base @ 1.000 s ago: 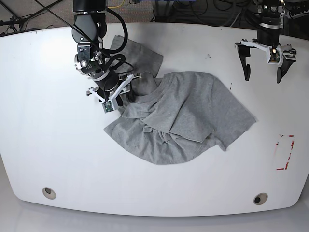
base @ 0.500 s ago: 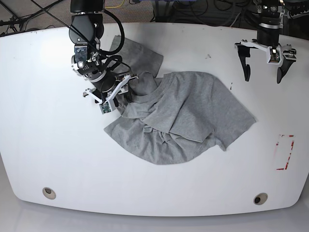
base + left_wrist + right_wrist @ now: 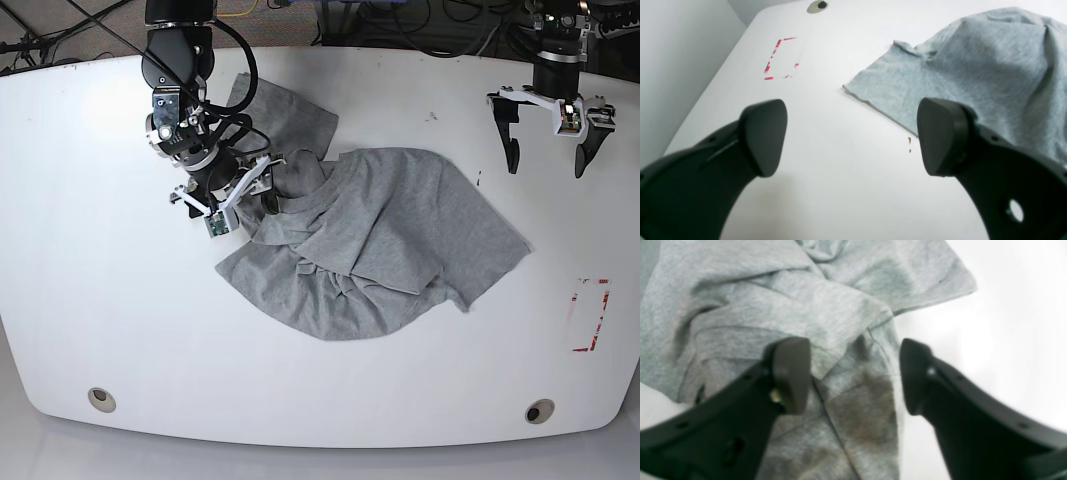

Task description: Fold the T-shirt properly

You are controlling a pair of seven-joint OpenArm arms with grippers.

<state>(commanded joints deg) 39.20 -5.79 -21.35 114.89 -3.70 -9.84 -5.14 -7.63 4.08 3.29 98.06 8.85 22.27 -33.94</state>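
The heather-grey T-shirt (image 3: 380, 240) lies crumpled and wrinkled in the middle of the white table (image 3: 90, 300), one part reaching toward the back left. My right gripper (image 3: 243, 196) stands open at the shirt's left edge, close above it. In the right wrist view its fingers (image 3: 790, 373) straddle a folded ridge of T-shirt (image 3: 806, 313) fabric with a darker patch below. My left gripper (image 3: 546, 160) hangs open over bare table at the back right, apart from the shirt. The left wrist view shows that left gripper (image 3: 853, 140) wide open, with a T-shirt (image 3: 973, 66) corner beyond it.
A red tape rectangle (image 3: 590, 315) marks the table near the right edge, also visible as the red tape rectangle (image 3: 781, 58). Two round holes (image 3: 100, 398) (image 3: 540, 411) sit near the front edge. Cables run behind the table's back edge.
My right gripper has shifted slightly left and back along the shirt's left edge, staying open. The shirt and my left arm have hardly moved.
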